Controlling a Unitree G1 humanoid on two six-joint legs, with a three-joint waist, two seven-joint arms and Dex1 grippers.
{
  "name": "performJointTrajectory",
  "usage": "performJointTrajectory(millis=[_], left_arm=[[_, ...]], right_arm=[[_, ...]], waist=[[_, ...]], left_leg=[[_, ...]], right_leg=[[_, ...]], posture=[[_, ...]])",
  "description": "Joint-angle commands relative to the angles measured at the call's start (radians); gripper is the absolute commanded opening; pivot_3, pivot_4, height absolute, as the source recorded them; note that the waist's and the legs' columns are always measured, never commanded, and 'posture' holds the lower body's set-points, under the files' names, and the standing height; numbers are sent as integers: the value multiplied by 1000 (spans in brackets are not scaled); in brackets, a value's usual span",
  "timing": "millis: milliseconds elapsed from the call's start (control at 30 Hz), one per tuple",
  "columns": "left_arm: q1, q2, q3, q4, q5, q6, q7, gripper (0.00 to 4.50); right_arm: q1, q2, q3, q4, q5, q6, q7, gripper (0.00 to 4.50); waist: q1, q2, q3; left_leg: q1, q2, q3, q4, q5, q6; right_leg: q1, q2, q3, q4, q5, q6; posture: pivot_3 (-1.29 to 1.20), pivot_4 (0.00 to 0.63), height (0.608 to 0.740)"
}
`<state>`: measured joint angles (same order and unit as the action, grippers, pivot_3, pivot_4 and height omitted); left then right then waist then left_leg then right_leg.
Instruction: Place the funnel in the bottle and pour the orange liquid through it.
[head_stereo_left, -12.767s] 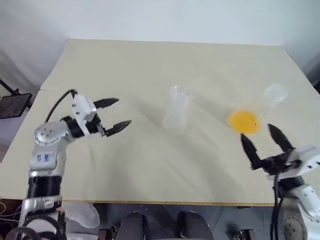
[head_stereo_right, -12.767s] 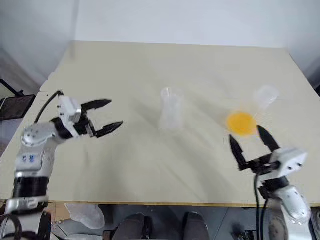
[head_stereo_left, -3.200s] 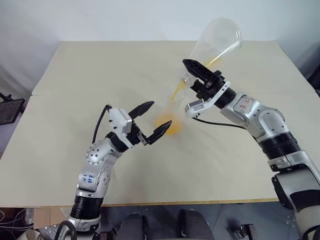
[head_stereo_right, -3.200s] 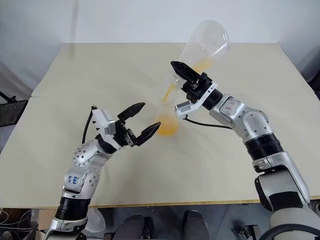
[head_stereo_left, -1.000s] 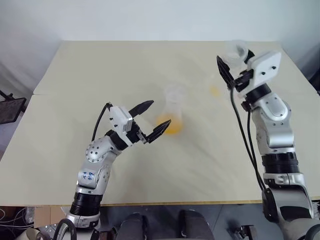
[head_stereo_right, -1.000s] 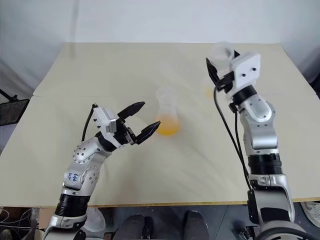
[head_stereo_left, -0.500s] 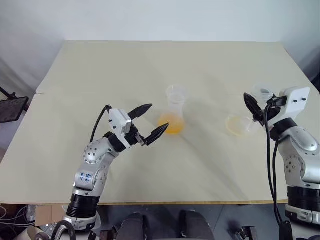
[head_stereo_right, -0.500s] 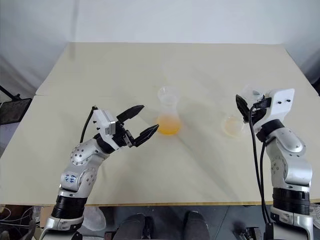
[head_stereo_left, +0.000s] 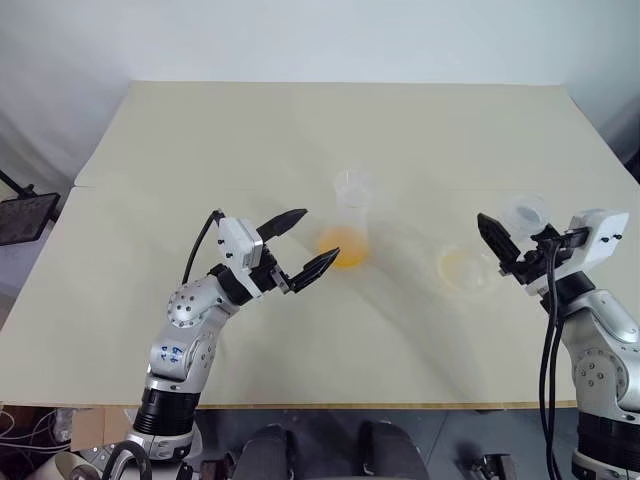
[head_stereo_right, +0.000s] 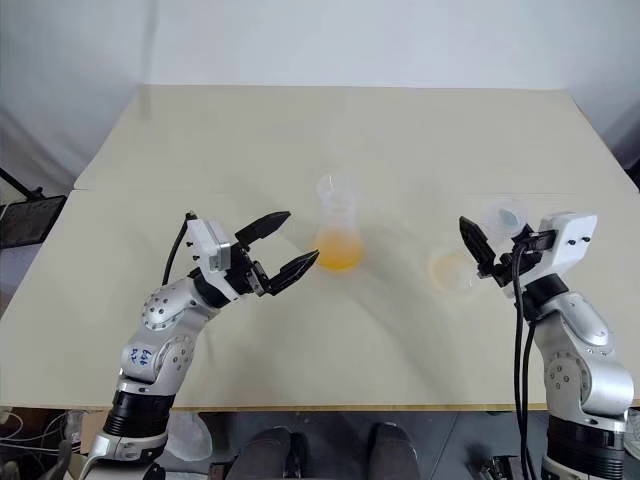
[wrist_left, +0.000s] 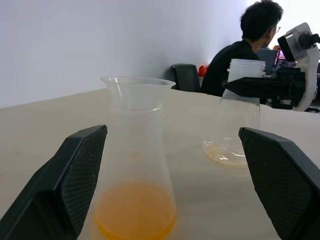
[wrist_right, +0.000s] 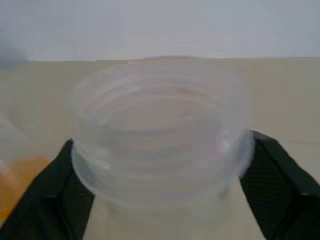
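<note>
A pale beige table (head_stereo_left: 250, 130) stands before a plain white wall, and a person (wrist_left: 240, 55) sits far behind it, as the left wrist view shows; near the table's middle stands the slim clear bottle with a long neck and rounded base (head_stereo_left: 352, 225), upright; the small clear plastic funnel (head_stereo_left: 352, 185) sits in the bottle's mouth, and the translucent orange liquid (head_stereo_left: 342, 247) lies pooled in the bottle's base; just left of the bottle the left gripper (head_stereo_left: 318, 238) hovers with its black fingers spread wide, holding nothing and not touching the glass; well to the right of the bottle the broader clear conical flask (head_stereo_left: 462, 268) stands on the table with only an orange film in its bottom; the right gripper (head_stereo_left: 518, 238) is around that flask's threaded neck, and I cannot tell whether it grips the neck or has let go; judging from the filled bottle and the near-empty flask, the pour looks done and the step in hand is setting the flask down; the next move calls for a clean release and a straight withdrawal away from the bottle, so that the flask does not tip, while the left gripper backs off without nudging the funnel.
</note>
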<state>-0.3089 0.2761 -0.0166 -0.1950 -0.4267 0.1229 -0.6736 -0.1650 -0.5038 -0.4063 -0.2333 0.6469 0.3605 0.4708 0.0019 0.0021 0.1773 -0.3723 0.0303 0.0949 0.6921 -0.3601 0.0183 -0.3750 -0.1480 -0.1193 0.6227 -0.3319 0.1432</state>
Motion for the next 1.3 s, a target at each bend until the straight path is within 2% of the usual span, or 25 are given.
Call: performJointTrajectory(millis=[33,400,667,833,900,1033,1167,1300], left_arm=[[-5,-1,12,-29,-14,-10,0,4500],[-21,-1,12,-9,-12,-15,-12,4500],[-21,14,29,-3,-17,-19,-31,4500],[-5,91,61,-29,-31,18,-70,4500],[12,141,74,-42,-23,24,-95,4500],[53,222,114,-66,-33,36,-122,4500],[109,293,132,-84,-28,53,-158,4500],[167,331,161,-128,-41,54,-175,4500]], right_arm=[[-9,-37,-55,-58,36,-11,25,4459],[-48,-85,-94,-14,-25,-74,17,4459],[-150,-95,-140,-34,71,-67,25,4459],[-215,-137,-91,-65,111,-83,160,4459],[-222,-175,-68,-82,202,14,227,4459],[-204,-215,-10,-131,230,49,323,4459],[-117,-250,39,-188,193,32,442,4459],[79,-288,86,-248,94,-63,616,4459]], waist=[[1,0,0],[16,0,0],[20,0,0],[19,0,0],[17,0,0],[18,0,0],[24,0,0],[26,-1,1]], left_leg=[[0,0,0,0,0,0],[0,-1,0,0,0,0],[0,0,0,0,0,0],[0,0,0,0,0,0],[0,0,0,0,0,0],[0,0,0,0,0,0],[0,0,-1,0,0,0],[-1,-1,-1,0,-1,1]], right_leg=[[0,0,0,0,0,0],[0,0,0,0,0,0],[0,0,0,0,0,0],[0,0,0,0,0,0],[0,0,0,0,0,0],[0,0,0,0,0,0],[0,0,-1,0,0,0],[0,-1,-1,-1,0,0]], posture=[[0,150,740],[0,150,740],[0,150,740],[0,150,740],[0,150,740],[0,150,740],[0,150,740],[0,150,740]])
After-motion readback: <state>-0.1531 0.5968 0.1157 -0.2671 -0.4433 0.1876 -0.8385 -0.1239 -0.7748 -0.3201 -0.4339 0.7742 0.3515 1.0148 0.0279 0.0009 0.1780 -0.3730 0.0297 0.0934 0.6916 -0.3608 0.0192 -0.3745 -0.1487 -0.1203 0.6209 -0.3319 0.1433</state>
